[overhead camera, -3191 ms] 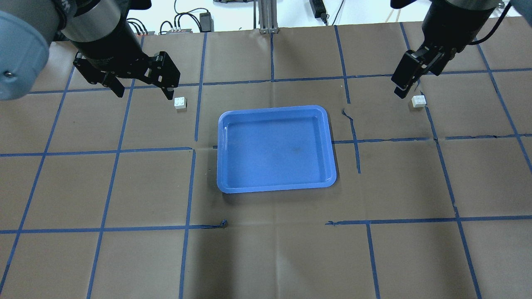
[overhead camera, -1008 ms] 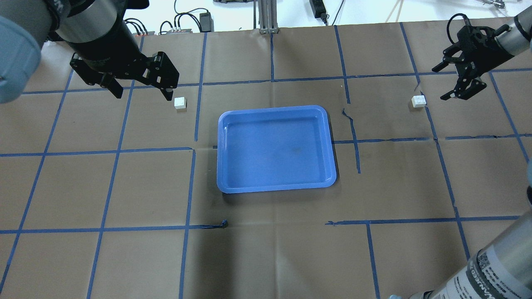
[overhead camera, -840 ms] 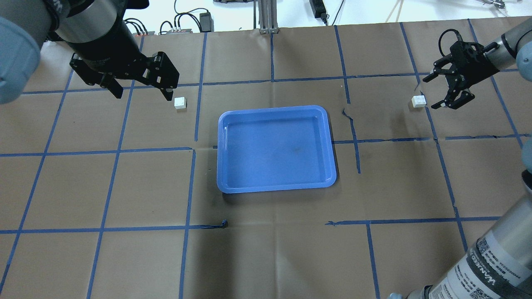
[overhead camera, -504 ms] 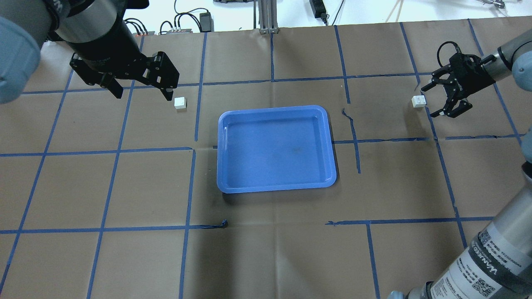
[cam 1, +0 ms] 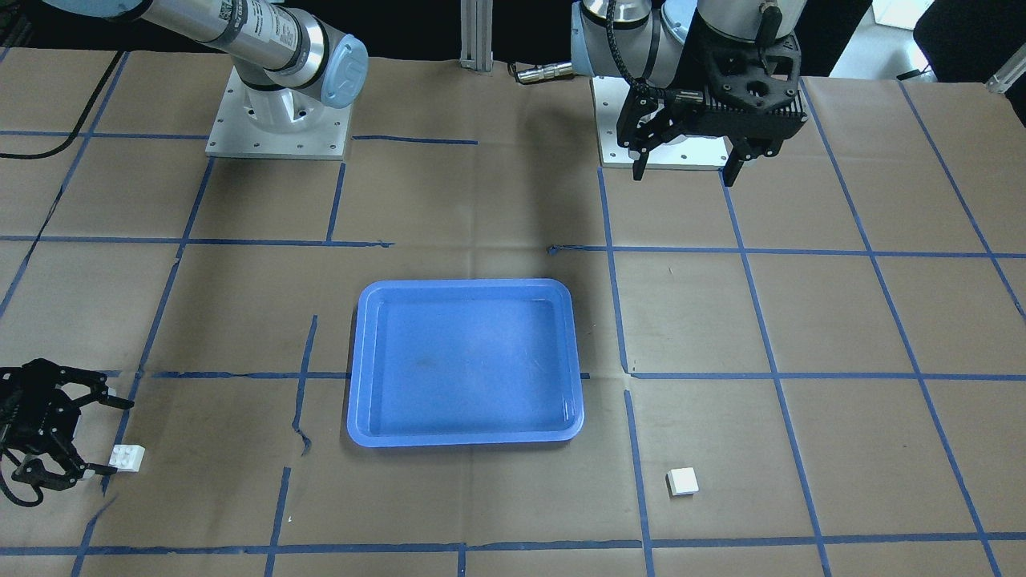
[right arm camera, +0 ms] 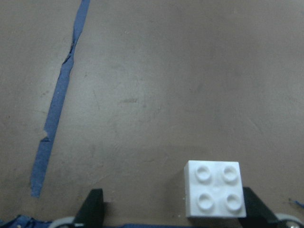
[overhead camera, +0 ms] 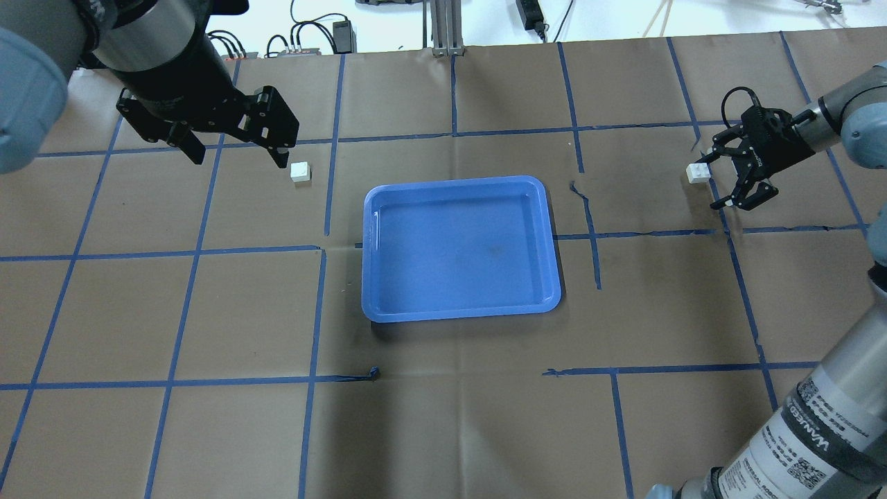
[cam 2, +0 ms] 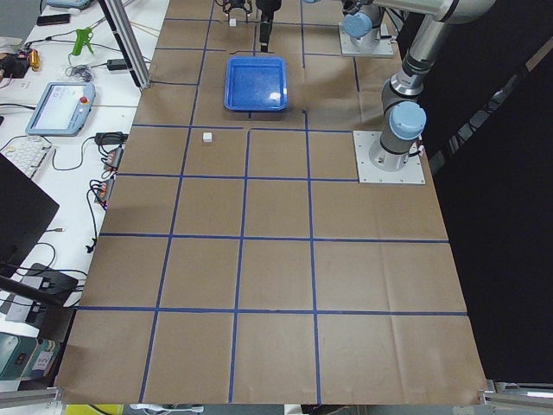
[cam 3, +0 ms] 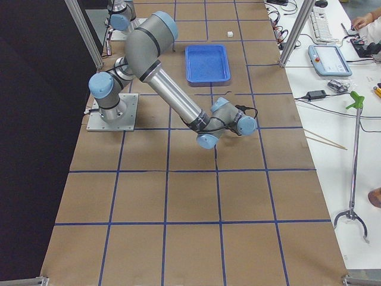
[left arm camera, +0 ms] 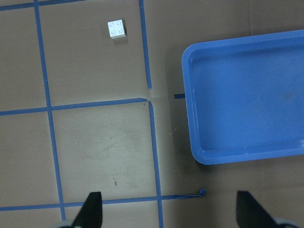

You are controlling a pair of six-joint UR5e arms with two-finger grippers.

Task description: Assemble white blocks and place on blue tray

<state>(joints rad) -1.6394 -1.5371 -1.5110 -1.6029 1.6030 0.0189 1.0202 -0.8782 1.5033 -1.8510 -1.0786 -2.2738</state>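
The blue tray [overhead camera: 457, 249] lies empty mid-table; it also shows in the front view [cam 1: 465, 361] and the left wrist view [left arm camera: 247, 95]. One white block [overhead camera: 300, 171] sits left of the tray, studs up [left arm camera: 117, 28]. My left gripper [overhead camera: 235, 142] hangs open high above the table, beside that block. The other white block [overhead camera: 698, 172] sits far right. My right gripper [overhead camera: 710, 181] is open and low, lying sideways. In the right wrist view this block [right arm camera: 214, 194] lies between the fingers, close against one finger [right arm camera: 256, 209].
The table is brown paper with a blue tape grid. The right arm's forearm [overhead camera: 818, 430] crosses the lower right corner of the overhead view. Cables and power units [overhead camera: 305, 41] and a metal post [overhead camera: 443, 28] stand at the far edge.
My right gripper has swung down, turned sideways and moved to the right-hand block, its fingers now either side of it. The left arm and both blocks have not moved.
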